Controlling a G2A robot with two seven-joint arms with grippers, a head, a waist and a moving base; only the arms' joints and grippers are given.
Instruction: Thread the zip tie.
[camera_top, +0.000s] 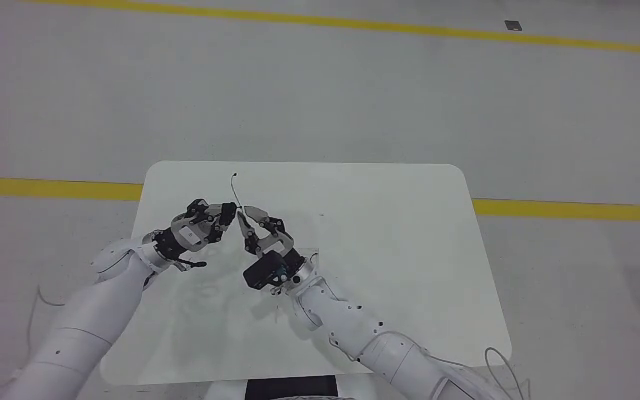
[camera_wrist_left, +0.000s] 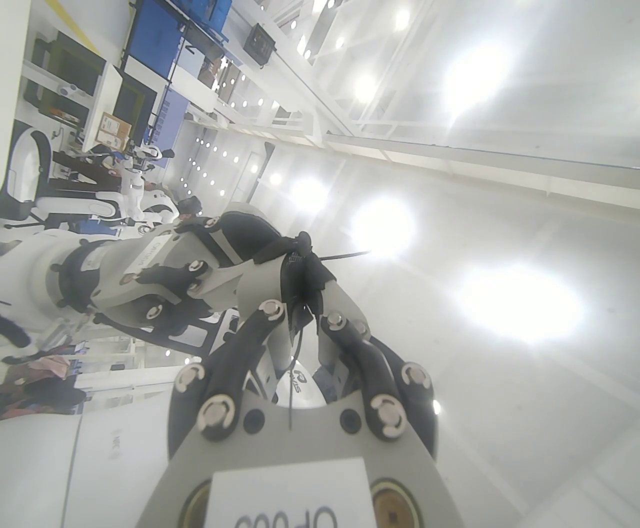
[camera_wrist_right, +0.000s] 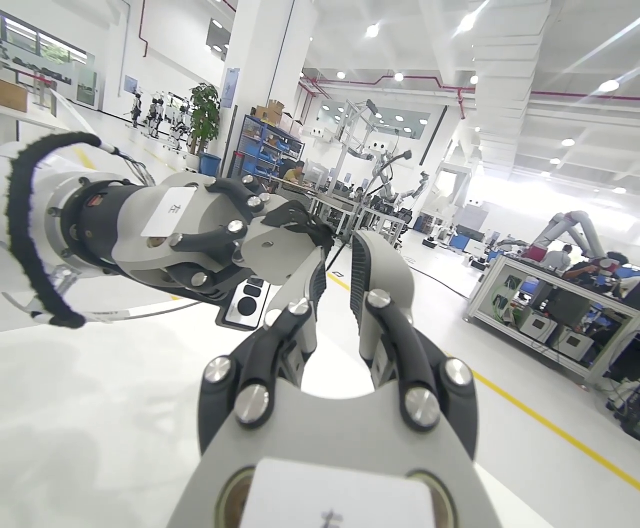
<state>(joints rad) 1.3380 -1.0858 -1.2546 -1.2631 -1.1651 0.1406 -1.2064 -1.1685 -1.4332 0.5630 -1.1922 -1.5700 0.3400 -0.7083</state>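
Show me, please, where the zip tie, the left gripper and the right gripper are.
zip tie (camera_wrist_left: 345, 255): left wrist view, thin free end.
left gripper (camera_wrist_left: 306, 292): left wrist view, between its fingertips.
right gripper (camera_wrist_right: 342, 255): right wrist view, gap between its fingertips.

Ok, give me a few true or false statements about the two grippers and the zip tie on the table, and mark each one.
1. The left gripper has its fingers shut on the zip tie. True.
2. The right gripper has its fingers pressed together. False: they are open, with a clear gap between them.
3. The zip tie lies flat on the table. False: it is held up off the table, with one thin end sticking out past the fingers.
4. The two grippers are close together above the white table. True.
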